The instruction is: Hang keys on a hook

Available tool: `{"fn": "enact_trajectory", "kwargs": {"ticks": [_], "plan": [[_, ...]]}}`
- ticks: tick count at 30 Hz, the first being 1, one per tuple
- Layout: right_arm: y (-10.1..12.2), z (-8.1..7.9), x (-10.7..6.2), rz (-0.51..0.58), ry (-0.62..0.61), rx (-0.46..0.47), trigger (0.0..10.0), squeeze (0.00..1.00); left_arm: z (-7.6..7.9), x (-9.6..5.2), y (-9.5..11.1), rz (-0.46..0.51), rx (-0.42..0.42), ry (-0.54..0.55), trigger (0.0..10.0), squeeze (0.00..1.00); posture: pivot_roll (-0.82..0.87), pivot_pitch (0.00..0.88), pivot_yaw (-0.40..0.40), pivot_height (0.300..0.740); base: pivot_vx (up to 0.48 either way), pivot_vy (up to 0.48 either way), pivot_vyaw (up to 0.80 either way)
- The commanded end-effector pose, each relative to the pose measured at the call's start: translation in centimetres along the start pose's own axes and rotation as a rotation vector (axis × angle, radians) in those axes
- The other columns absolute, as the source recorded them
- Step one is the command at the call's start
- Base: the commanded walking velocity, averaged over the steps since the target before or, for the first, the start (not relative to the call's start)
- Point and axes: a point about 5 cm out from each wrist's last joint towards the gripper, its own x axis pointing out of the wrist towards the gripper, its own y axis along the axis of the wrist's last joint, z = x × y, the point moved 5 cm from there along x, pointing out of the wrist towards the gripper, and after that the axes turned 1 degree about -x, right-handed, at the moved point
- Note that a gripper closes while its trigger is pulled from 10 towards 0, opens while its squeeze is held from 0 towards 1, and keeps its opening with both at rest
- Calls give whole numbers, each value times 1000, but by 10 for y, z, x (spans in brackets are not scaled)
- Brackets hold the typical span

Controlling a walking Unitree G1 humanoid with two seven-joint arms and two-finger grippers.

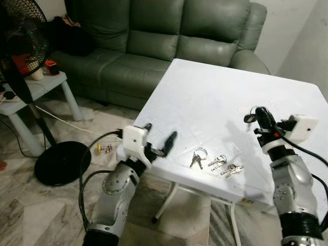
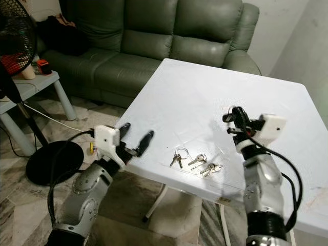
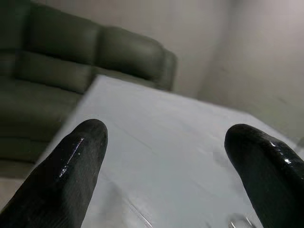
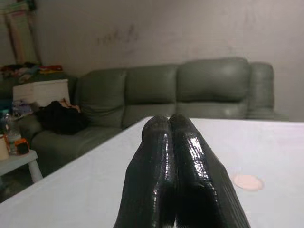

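Three small bunches of keys lie on the white table [image 1: 215, 92] near its front edge: one on a large ring [image 1: 198, 156], one in the middle [image 1: 218, 161] and one to the right [image 1: 233, 169]. My left gripper [image 1: 160, 135] hovers at the table's front left corner, left of the keys, open with nothing between its fingers [image 3: 71, 166]. My right gripper [image 1: 255, 116] is raised above the table to the right of the keys and a little beyond them. It is shut, its two fingers [image 4: 164, 171] pressed together on a small black object.
A green sofa [image 1: 154, 36] stands behind the table. At the left are a black standing fan [image 1: 20, 46] with its round base [image 1: 61, 161], a small pale side table [image 1: 41, 87] and a cable [image 1: 66, 123] on the tiled floor.
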Motion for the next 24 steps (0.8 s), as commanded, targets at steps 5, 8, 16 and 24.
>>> {"fn": "enact_trajectory", "kwargs": {"ticks": [5,8,16,24], "plan": [[5,-30,-9,15,-3,-58,10000,0,-16,-1,19,49,12,63,10000,0,63,0,-71,740,0,0,0],[-4,-42,-16,-14,1,-64,10000,0,-30,-1,19,46,16,120,10000,0,66,0,-69,740,0,0,0],[-27,-61,-29,-80,38,-81,10000,0,-43,5,7,-5,-4,135,10000,0,57,0,-64,740,0,0,0],[-26,-60,-29,-84,11,-91,10000,0,-42,16,16,13,7,108,10000,0,50,0,-48,740,0,0,0]]}}
